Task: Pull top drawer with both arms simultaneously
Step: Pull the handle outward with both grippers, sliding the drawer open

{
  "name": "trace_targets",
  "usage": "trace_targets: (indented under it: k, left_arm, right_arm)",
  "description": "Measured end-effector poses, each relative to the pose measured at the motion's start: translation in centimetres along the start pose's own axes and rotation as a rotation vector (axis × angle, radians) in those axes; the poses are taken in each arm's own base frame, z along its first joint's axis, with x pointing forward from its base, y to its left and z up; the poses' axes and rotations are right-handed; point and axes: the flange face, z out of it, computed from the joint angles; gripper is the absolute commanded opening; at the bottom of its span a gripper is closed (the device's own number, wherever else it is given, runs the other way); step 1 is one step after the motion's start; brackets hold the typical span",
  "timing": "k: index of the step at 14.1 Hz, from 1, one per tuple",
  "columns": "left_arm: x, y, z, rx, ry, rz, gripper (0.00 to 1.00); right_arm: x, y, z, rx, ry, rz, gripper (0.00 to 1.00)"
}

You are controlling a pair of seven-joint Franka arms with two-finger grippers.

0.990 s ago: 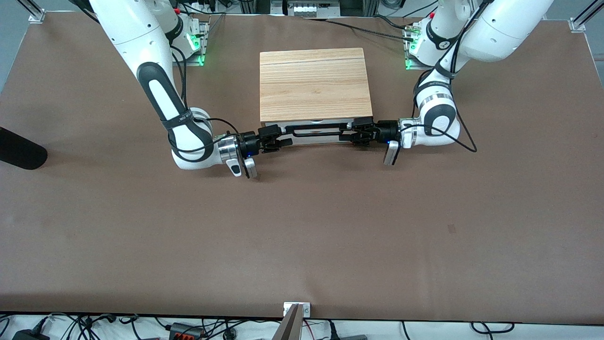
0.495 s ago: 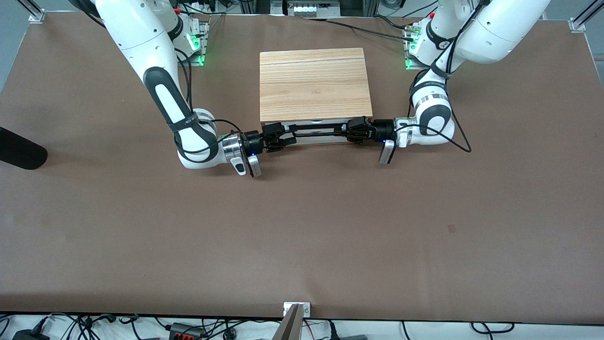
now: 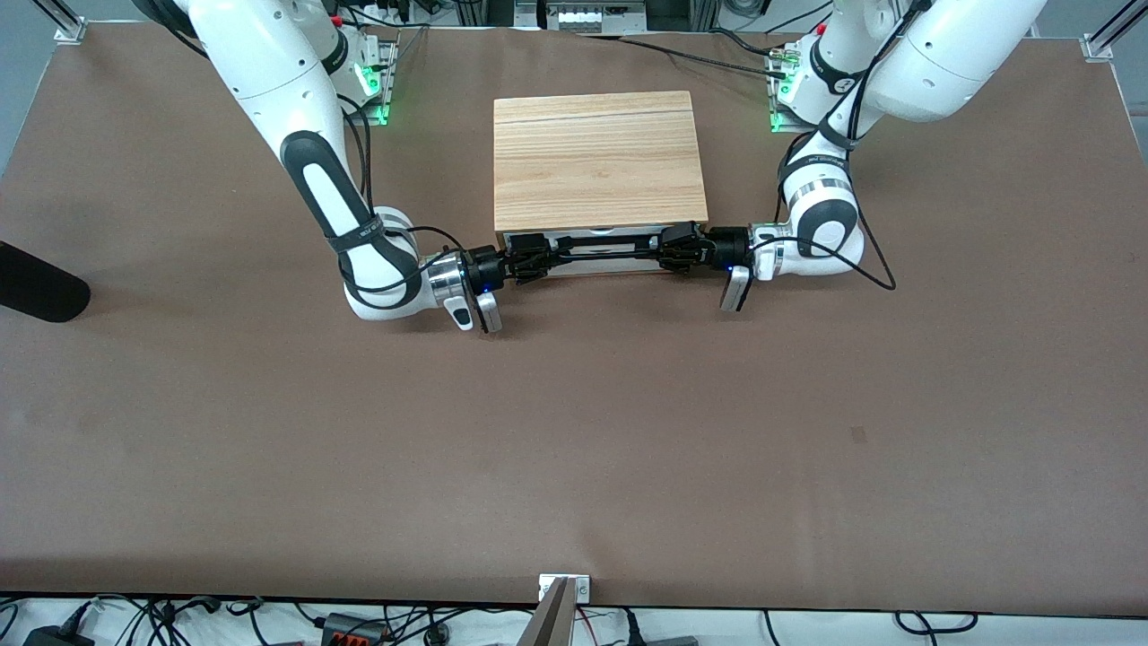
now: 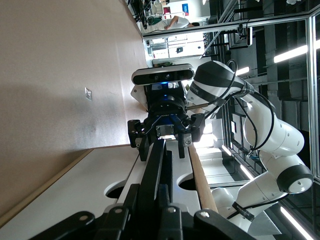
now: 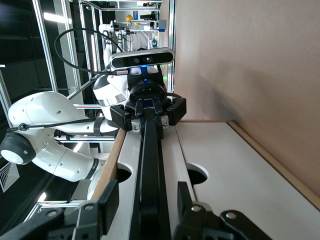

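The top drawer [image 3: 599,255] sits just under the light wood cabinet top [image 3: 596,161], upper middle of the front view, on the brown bench [image 3: 574,431]. It has a white front panel, with a long black bar handle [image 3: 601,245] running across it; in the wrist views you can see rounded notches cut in the white edge. The right gripper [image 3: 529,255] has its jaws closing around the handle at the end toward the right arm's side. The left gripper [image 3: 674,248] has its jaws clamped on the handle at the other end. Both arms come in low from the top corners of the frame.
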Motion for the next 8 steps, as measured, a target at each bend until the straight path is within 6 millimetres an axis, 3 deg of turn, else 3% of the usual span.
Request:
trace_targets:
  k: [8]
  left_arm:
    - [0.03, -0.07, -0.09, -0.002, 0.003, -0.002, 0.01]
  right_arm:
    - [0.05, 0.52, 0.09, 0.017, 0.016, -0.021, 0.03]
